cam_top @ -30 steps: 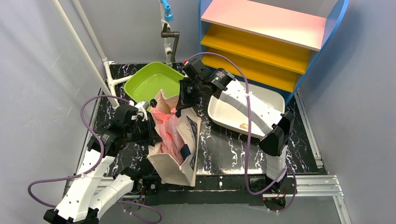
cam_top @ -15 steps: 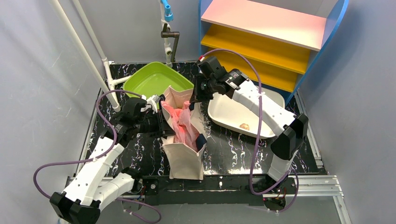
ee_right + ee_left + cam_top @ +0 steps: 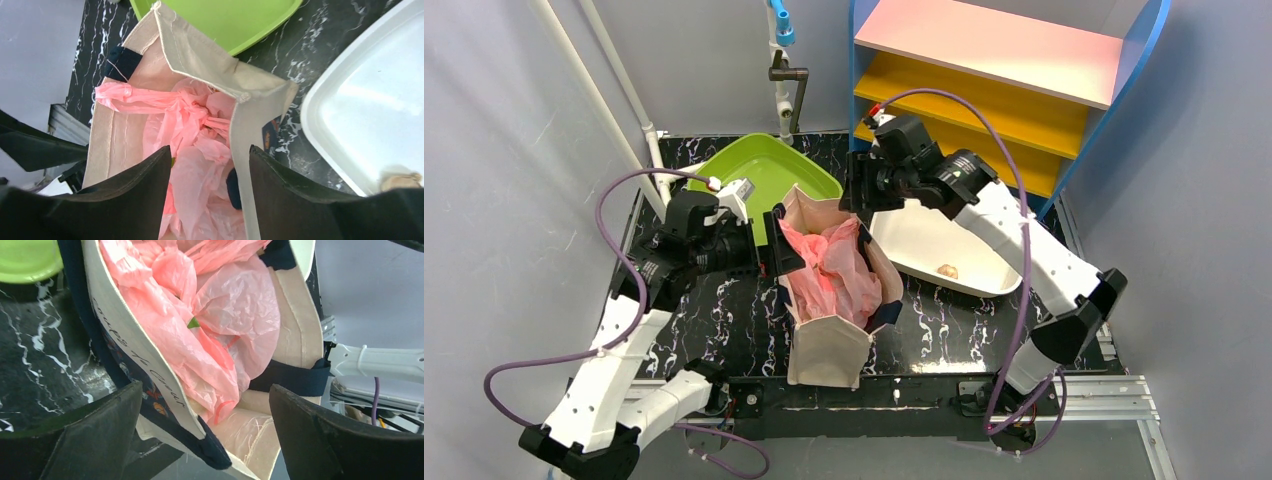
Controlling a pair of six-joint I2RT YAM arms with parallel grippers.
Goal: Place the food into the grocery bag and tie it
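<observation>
Evidently done gripping, the left gripper [image 3: 206,387] and right gripper [image 3: 210,149] hang spread and empty over the canvas tote [image 3: 829,350] near the table's [image 3: 924,320] front edge, which props up the seemingly knotted pink bag [image 3: 834,265], food hidden inside but for a green tip [image 3: 192,322].

The top camera looked down from above the near edge of the table [image 3: 924,330]. Both wrist cameras looked closely into the tote [image 3: 200,55], shared by all views.
</observation>
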